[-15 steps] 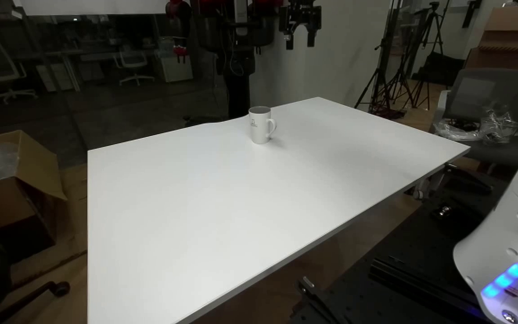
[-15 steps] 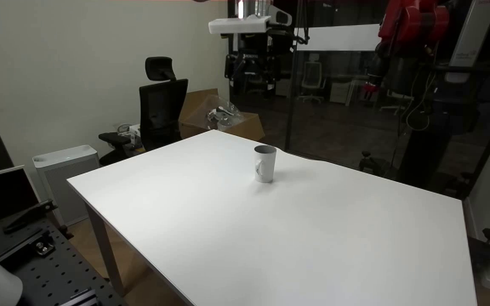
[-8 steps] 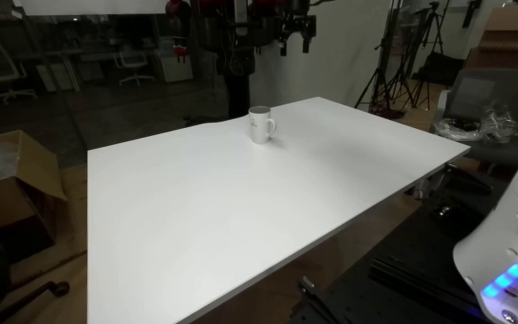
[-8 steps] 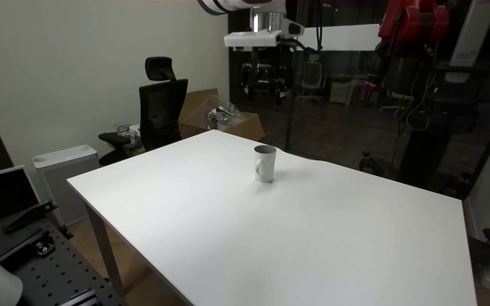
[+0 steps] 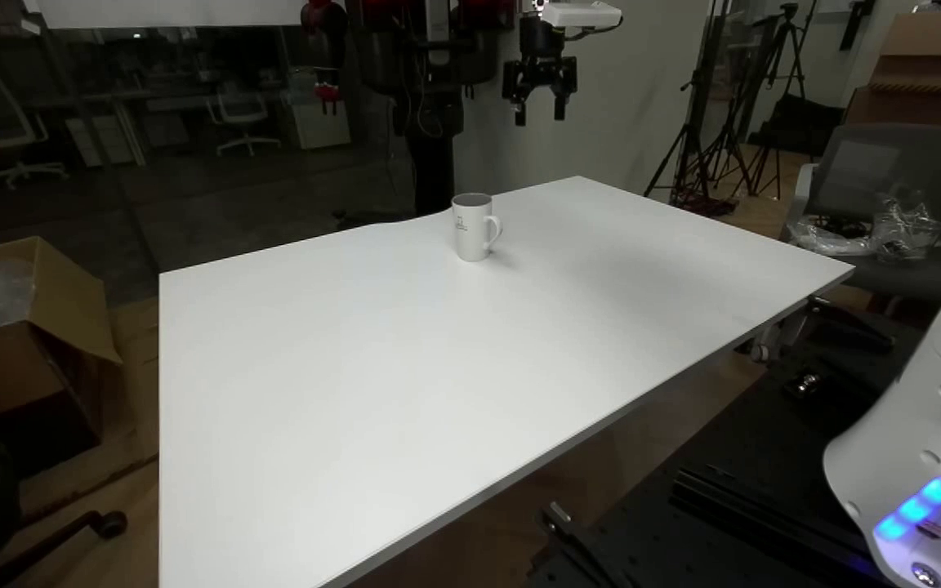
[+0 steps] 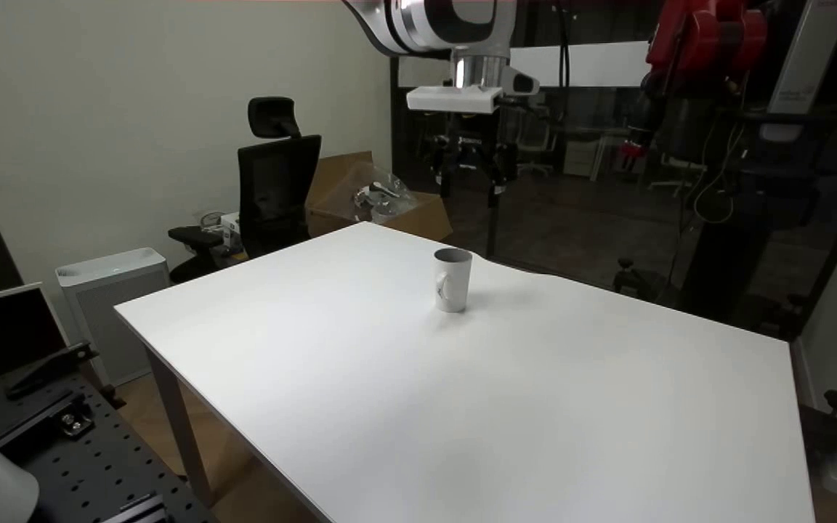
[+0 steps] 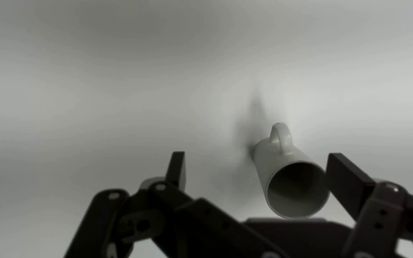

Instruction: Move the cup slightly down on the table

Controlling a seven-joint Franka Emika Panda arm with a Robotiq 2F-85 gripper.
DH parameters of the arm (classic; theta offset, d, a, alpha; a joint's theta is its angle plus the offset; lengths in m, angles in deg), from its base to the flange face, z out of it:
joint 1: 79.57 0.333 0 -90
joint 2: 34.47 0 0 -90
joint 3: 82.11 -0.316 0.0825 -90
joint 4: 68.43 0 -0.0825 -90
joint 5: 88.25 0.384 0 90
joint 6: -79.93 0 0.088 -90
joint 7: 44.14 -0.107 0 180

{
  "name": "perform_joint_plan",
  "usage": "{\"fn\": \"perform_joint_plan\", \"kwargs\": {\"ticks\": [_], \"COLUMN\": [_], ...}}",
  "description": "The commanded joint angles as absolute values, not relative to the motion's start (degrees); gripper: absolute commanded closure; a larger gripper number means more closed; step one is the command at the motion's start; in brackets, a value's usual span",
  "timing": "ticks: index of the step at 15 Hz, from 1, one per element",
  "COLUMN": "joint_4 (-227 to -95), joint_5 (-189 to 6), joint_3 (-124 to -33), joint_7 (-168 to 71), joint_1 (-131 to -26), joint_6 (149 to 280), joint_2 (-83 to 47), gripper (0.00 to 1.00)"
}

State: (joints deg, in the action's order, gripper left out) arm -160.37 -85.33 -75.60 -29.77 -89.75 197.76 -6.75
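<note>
The white cup (image 5: pixel 469 233) stands upright near the far edge of the white table (image 5: pixel 405 367) in an exterior view. In an exterior view the cup (image 6: pixel 453 285) also stands upright on the table (image 6: pixel 535 407), its handle facing the camera. My gripper (image 5: pixel 540 120) is open and empty, pointing down, well above the tabletop. It also shows in an exterior view (image 6: pixel 469 195), higher than the cup and apart from it. In the wrist view the cup (image 7: pixel 273 157) lies between the open fingers (image 7: pixel 258 166), nearer the right one, with its dark inside and handle visible.
A red and black robot (image 6: pixel 709 43) stands behind the table's far edge. A cardboard box (image 5: pixel 70 302) and an office chair (image 6: pixel 277 181) stand on the floor beside the table. A black perforated mounting plate (image 6: pixel 84 450) carries my arm's base (image 5: pixel 928 490).
My open gripper has come down steadily toward the table, and more of the arm shows. It has also shifted sideways a little. The cup has not moved.
</note>
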Motion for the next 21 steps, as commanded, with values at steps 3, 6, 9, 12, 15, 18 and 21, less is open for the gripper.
{"fn": "perform_joint_plan", "kwargs": {"ticks": [3,6,9,12,15,18,21], "joint_4": [-157.2,-157.4,-153.4,-147.9,-141.7,-144.5,-141.1], "joint_5": [-85.9,-85.9,-88.7,-91.7,-94.0,-94.6,-95.3], "joint_3": [-76.5,-76.7,-76.4,-76.4,-76.7,-77.3,-77.4], "joint_7": [-29.8,-29.8,-31.3,-32.8,-33.2,-31.5,-31.7], "joint_1": [-91.3,-91.3,-89.8,-88.1,-86.5,-86.6,-85.7], "joint_6": [197.3,197.2,197.2,196.9,195.8,197.9,197.8], "joint_2": [-2.6,-3.2,0.6,5.6,10.8,9.8,12.4], "gripper": [0.00,0.00,0.00,0.00,0.00,0.00,0.00]}}
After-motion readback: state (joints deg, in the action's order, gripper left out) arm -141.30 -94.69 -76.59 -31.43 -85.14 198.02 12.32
